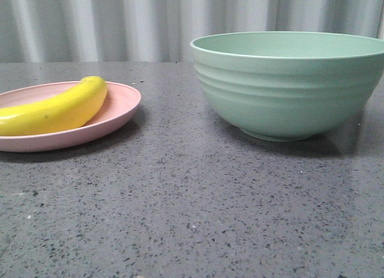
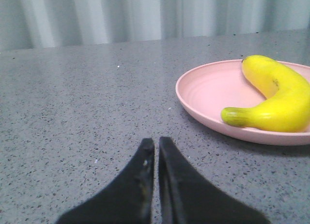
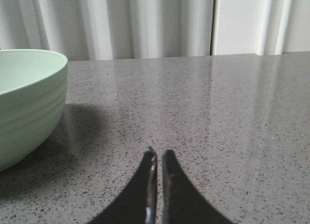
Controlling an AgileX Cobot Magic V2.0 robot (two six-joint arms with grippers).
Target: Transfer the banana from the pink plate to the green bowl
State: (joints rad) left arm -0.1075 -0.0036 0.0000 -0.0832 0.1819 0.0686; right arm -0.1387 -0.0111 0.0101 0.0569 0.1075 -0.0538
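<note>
Beside left end effector (image 2: 156, 149), banana (image 2: 281, 96), apart

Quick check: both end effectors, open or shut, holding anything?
Left end effector: shut, holding nothing.
Right end effector: shut, holding nothing.

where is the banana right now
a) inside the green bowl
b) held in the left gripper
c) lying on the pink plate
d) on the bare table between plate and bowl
c: the banana lies on the pink plate, apart from the green bowl, and the left gripper is shut with nothing in it.
</note>
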